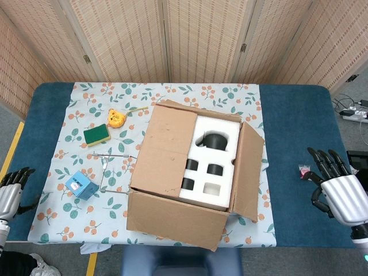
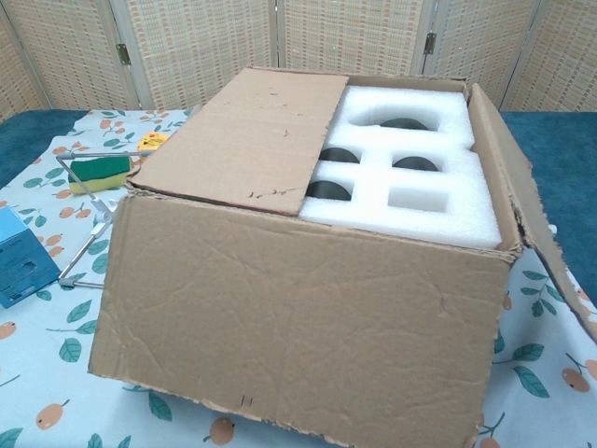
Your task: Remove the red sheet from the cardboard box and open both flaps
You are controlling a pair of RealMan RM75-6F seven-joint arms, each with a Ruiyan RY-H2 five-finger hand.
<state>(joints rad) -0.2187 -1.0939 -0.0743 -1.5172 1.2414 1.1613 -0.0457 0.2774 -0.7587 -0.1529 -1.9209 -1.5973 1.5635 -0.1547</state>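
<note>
The cardboard box (image 1: 172,214) stands mid-table. Its left flap (image 1: 167,148) lies flat over the left half. Its right flap (image 1: 248,170) is folded outward and hangs down along the right side. Between them shows a white foam insert (image 1: 214,154) with dark round items in its holes. I see no red sheet in the box. My right hand (image 1: 338,194) is far right over the blue cloth, fingers spread and holding nothing. My left hand (image 1: 10,191) rests at the table's left edge, holding nothing. The chest view shows the box (image 2: 298,317), left flap (image 2: 252,140) and foam (image 2: 420,187), but no hands.
A small pink-red packet (image 1: 305,172) lies on the blue cloth just left of my right hand. Left of the box are a green sponge (image 1: 96,134), a yellow bear-shaped item (image 1: 116,118), a wire frame (image 1: 112,167) and a small blue box (image 1: 80,184).
</note>
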